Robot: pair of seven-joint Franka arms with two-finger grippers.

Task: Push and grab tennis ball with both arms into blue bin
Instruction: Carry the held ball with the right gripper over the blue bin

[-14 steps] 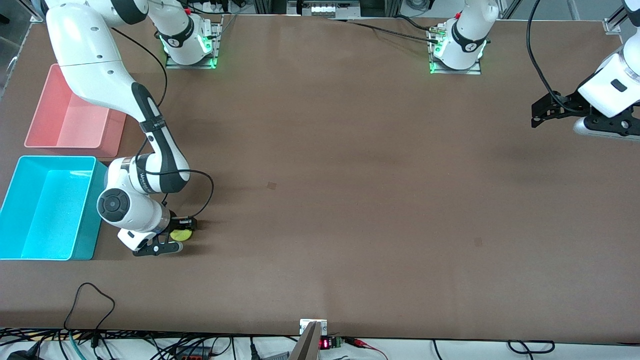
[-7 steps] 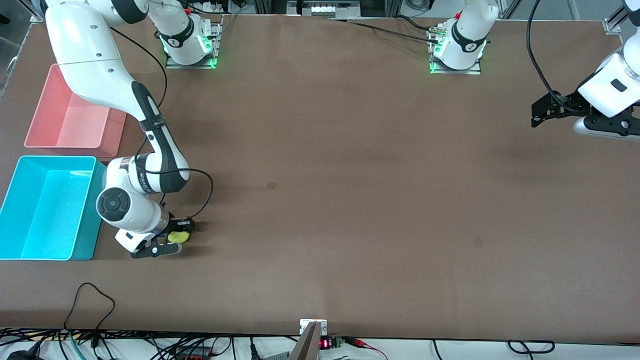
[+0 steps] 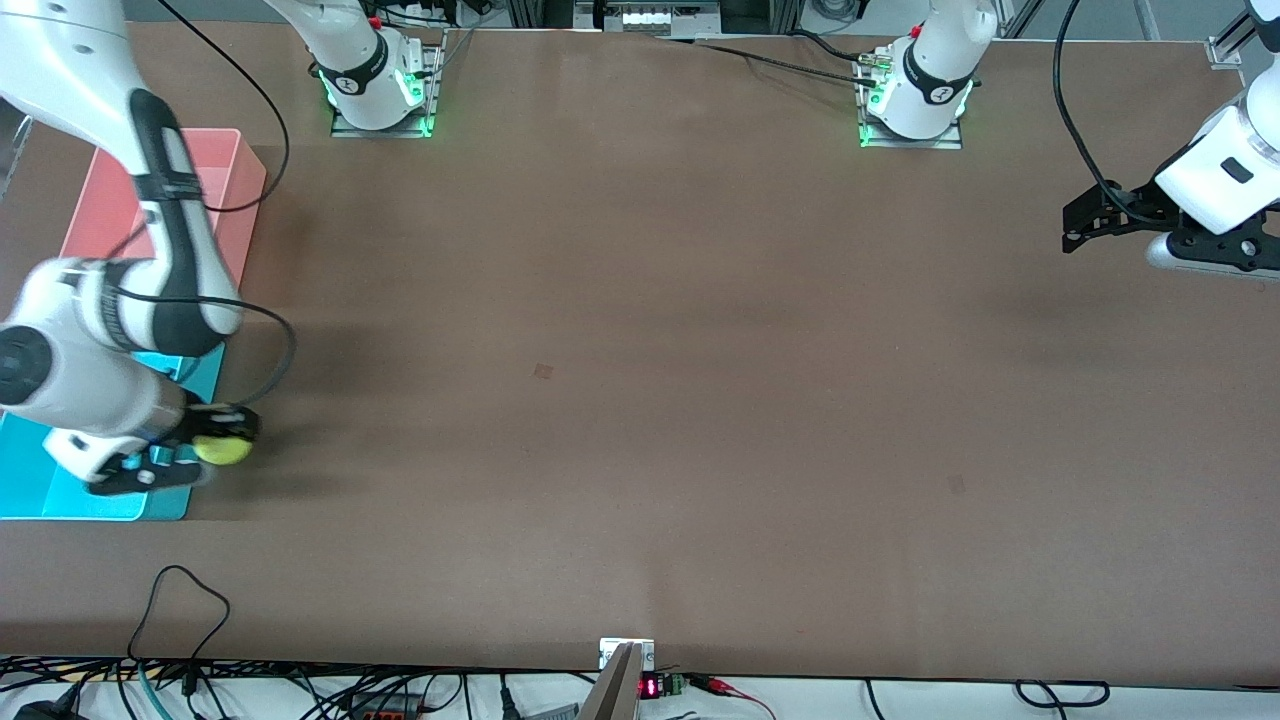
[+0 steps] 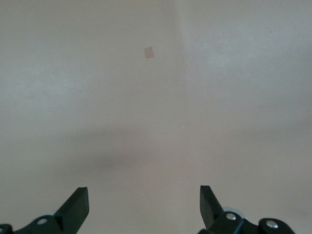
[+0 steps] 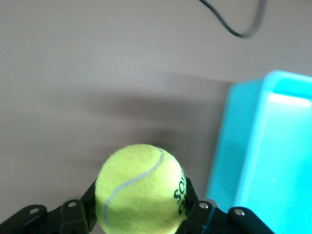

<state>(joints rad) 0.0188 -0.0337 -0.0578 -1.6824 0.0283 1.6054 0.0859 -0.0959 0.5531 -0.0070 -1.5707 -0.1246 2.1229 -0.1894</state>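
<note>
1. Gripping the tennis ball, the right gripper hangs in the air with its two black fingers pressed against the ball's sides.
2. Seen from the front, the ball is over the edge of the blue bin that faces the middle of the desk, clear of the desk's surface.
3. The right wrist view shows the tennis ball filling the space between the fingers, its white seam and black lettering visible, with the blue bin just beside and below it.
4. The blue bin sits at the right arm's end of the desk, near the corner closest to the front camera; the right arm covers much of it.
5. A pink-red bin stands beside the blue one, farther from the front camera, along the same end of the desk.
6. The left gripper waits over the left arm's end of the desk, its fingers spread wide and holding nothing.
7. The left wrist view shows those fingers well apart over bare brown desk.
</note>
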